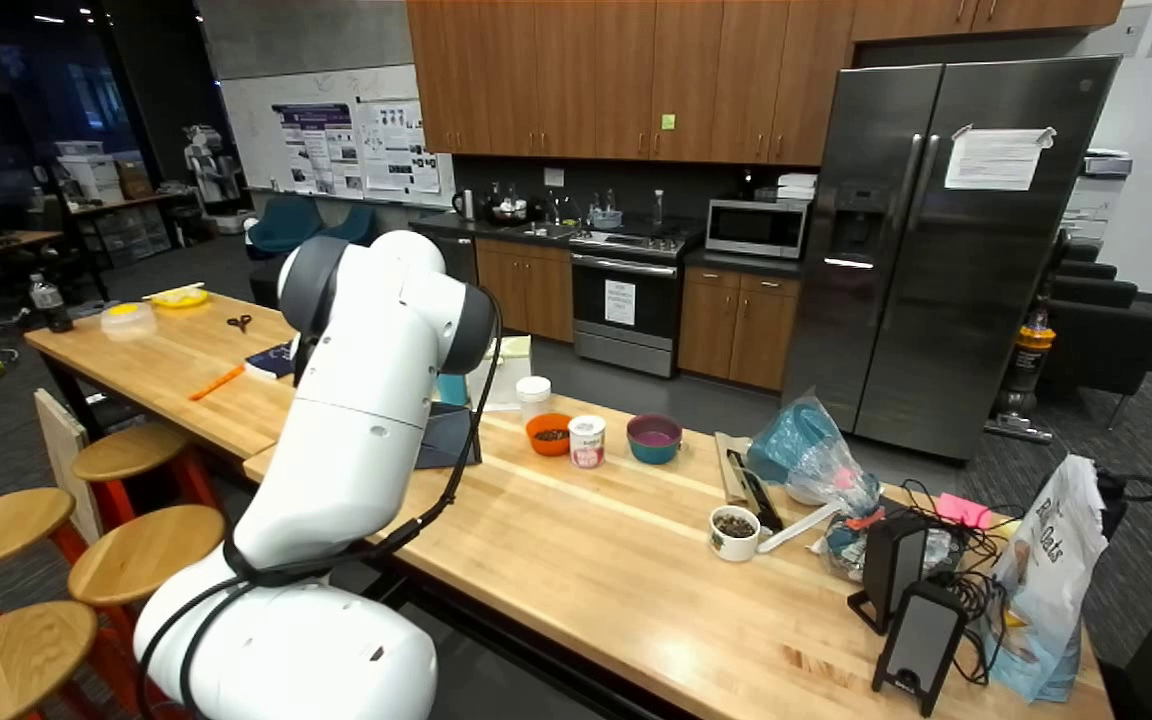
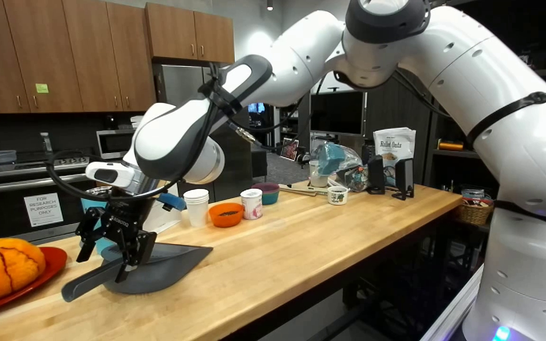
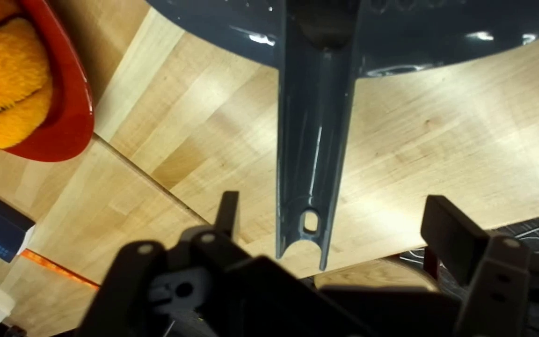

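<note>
A dark grey dustpan (image 2: 159, 272) lies on the wooden table, its handle (image 2: 86, 282) pointing away from the arm's base. Part of the pan (image 1: 446, 440) also shows behind the arm in an exterior view. My gripper (image 2: 104, 265) points down over the handle. In the wrist view the gripper (image 3: 335, 210) is open, its fingers wide apart. The handle (image 3: 314, 140) runs between them, nearer the left finger, with its slotted end below the fingertips. Neither finger visibly touches it. An orange plush (image 3: 7, 84) with black lines sits on a red plate (image 3: 77, 117) to the left.
White cups (image 2: 197, 208), an orange bowl (image 2: 226, 215) with dark bits, a pink-white can (image 2: 252, 203), and a purple-teal bowl (image 1: 654, 438) stand along the far side. A white bowl (image 1: 734, 532), speakers (image 1: 921, 640) and an oats bag (image 1: 1046, 580) are further along. Stools (image 1: 146, 555) stand nearby.
</note>
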`<action>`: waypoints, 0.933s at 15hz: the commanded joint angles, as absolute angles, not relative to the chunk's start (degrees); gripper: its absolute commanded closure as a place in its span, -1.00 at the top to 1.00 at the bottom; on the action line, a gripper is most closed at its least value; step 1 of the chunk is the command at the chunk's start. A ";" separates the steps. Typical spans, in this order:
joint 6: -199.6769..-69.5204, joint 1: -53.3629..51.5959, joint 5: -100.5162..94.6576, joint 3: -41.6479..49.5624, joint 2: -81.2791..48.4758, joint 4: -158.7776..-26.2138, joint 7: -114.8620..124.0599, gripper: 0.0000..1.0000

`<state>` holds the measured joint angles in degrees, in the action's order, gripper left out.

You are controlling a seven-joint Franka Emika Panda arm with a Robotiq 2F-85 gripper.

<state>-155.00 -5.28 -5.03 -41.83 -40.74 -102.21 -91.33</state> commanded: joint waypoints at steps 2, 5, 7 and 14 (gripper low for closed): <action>-152.26 -7.64 -4.56 -39.58 -40.88 -99.36 -93.33 0.75; -151.68 -8.51 -4.33 -38.72 -40.76 -98.58 -93.96 0.19; -152.12 -8.74 -4.04 -38.47 -40.65 -98.56 -94.35 -0.12; -154.73 -7.60 -2.93 -39.02 -40.03 -100.29 -94.19 -0.83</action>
